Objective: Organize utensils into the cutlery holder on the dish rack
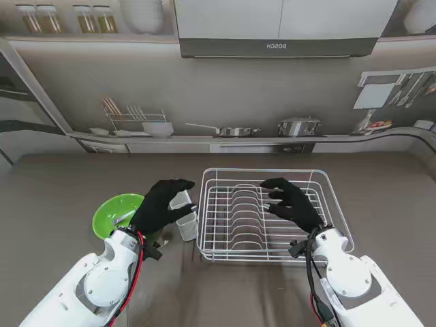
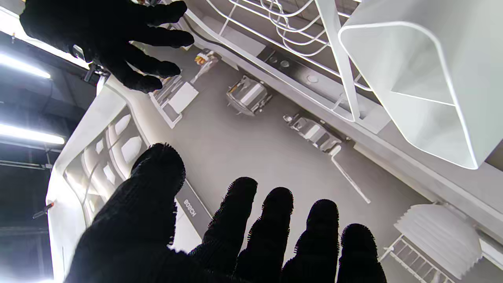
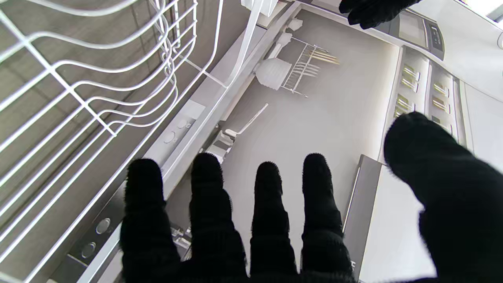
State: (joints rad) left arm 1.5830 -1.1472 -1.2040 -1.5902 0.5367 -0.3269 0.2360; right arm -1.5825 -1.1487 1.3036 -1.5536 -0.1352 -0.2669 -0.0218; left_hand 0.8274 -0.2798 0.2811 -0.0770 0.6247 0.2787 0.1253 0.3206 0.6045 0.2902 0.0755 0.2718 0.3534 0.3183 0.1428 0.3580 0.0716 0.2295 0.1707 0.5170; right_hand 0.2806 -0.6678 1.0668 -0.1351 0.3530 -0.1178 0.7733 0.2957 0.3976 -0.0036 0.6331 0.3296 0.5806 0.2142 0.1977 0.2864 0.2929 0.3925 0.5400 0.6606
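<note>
Both arms rise from the near corners. Largest on the table is the white wire dish rack (image 1: pixel 272 214), with the right hand (image 1: pixel 291 204) hovering over it, fingers spread and holding nothing. Left of the rack sits the green bowl (image 1: pixel 116 212), which seems to hold a pale utensil, though it is too small to be sure. Between bowl and rack, the left hand (image 1: pixel 160 204) hangs over the translucent cutlery holder (image 1: pixel 187 216), fingers apart and empty. Judging by this, picking has not begun; next the left hand must reach the bowl.
</note>
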